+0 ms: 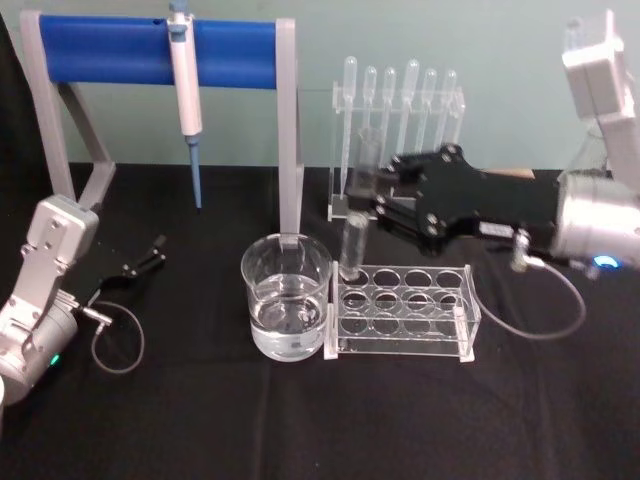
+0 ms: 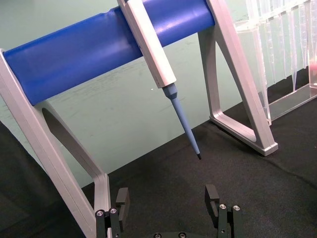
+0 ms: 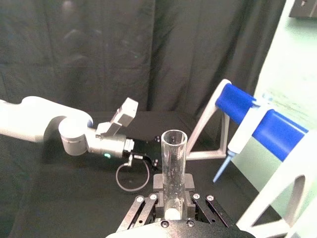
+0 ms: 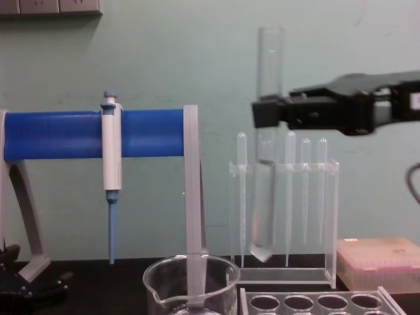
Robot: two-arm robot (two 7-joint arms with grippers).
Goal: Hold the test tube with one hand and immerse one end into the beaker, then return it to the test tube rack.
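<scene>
My right gripper [image 1: 385, 200] reaches in from the right and is shut on the test tube [image 1: 358, 205], a clear glass tube held nearly upright with a slight tilt. In the chest view the test tube [image 4: 270, 59] hangs from the gripper [image 4: 266, 113] with its rounded bottom in the air, above the clear rack [image 4: 315, 303]. The right wrist view looks down on the tube's open rim [image 3: 173, 136] between the fingers [image 3: 159, 182]. The beaker [image 1: 287, 295], part full of water, stands just left of the rack. My left gripper [image 1: 150, 255] rests open at the far left, with its fingers [image 2: 212, 194] spread and nothing between them.
A blue-and-white pipettor [image 1: 186, 95] hangs on the blue-barred stand [image 1: 120, 50] behind the beaker. Several plastic pipettes stand in a clear holder [image 1: 400, 100] at the back. The rack with round holes [image 1: 405, 310] sits in front. A pink box [image 4: 380, 262] lies at the right.
</scene>
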